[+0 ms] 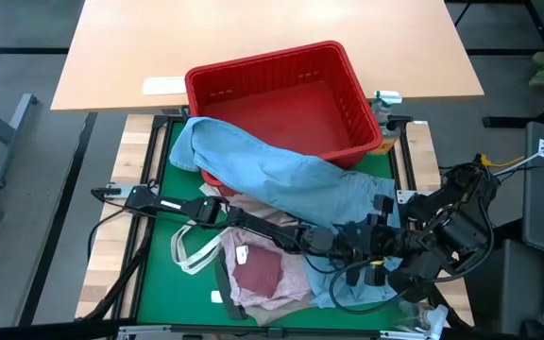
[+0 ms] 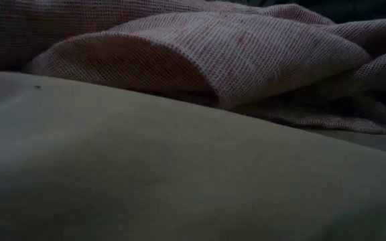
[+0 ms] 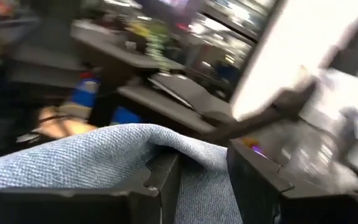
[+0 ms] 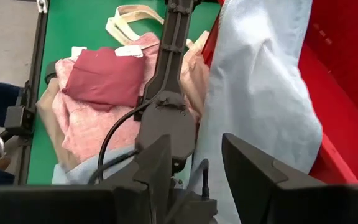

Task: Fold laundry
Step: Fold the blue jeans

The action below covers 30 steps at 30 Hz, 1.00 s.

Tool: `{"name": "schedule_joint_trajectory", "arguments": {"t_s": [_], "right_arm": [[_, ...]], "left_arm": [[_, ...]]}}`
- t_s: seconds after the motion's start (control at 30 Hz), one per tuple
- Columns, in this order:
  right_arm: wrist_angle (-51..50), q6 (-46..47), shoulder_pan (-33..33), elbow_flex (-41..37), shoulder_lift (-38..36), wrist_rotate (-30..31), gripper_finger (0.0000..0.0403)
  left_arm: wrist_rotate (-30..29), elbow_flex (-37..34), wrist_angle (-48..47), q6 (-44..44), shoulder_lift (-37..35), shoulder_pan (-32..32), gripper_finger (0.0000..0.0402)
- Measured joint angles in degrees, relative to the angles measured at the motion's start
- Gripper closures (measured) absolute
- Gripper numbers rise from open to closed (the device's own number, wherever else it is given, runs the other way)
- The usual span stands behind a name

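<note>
The light blue jeans (image 1: 281, 170) trail from the red basket's left corner down to the table's near right. My left arm reaches level across the table, and my left gripper (image 3: 204, 180) stands open at the jeans' near right end (image 1: 352, 238), with denim between its fingers. The mottled pink top (image 1: 263, 274) lies crumpled on the green mat under that arm, a dark red patch on it. In the low view, beige cloth (image 2: 179, 174) fills the front, with the pink top (image 2: 246, 53) behind. My right gripper (image 4: 196, 163) hangs open and empty above the near right, pointing down at my left arm. My left gripper is open, and a fold of the jeans' denim (image 3: 194, 186) lies in the gap between its two fingers and bulges up over one finger (image 3: 160, 180). The fingers come in level, pointing toward the table's right edge. The cloth is slack. Whether the fingers press it, I cannot tell.
The red basket (image 1: 348, 76) stands at the mat's far edge, partly on the wooden table behind. A white tote bag's straps (image 1: 196, 250) lie near left on the green mat (image 1: 173, 283). Cables and my right arm (image 1: 451, 227) crowd the near right corner.
</note>
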Motion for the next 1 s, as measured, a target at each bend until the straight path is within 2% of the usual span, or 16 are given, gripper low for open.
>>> {"name": "schedule_joint_trajectory", "arguments": {"t_s": [0.1, 0.17, 0.37, 0.5, 0.8, 1.0], "right_arm": [[0.01, 0.09, 0.07, 0.0, 0.0, -0.4, 0.026], [0.01, 0.09, 0.07, 0.0, 0.0, -0.4, 0.026], [0.0, -0.25, -0.29, 0.0, 0.0, -0.26, 0.026], [0.01, -0.59, -1.02, -0.02, 0.0, 0.08, 0.026], [0.01, -1.21, -2.34, -0.02, 0.0, -0.41, 0.026], [-0.01, 2.4, -2.18, -0.02, 0.0, -4.91, 0.026]], "left_arm": [[5.47, 0.0, 0.31, 2.99, -0.01, 0.32, 0.0276], [6.52, 0.0, 0.36, 3.75, -0.02, 0.63, 0.0276], [2.07, 0.0, 4.39, 1.3, -0.02, 1.88, 0.0277], [2.5, 0.02, 5.54, -3.99, -0.24, 2.0, 0.0276], [2.0, 0.0, 2.53, -9.67, -0.22, -0.27, 0.021], [6.46, 0.0, 5.29, -4.84, -0.2, -0.35, 0.02]]}}
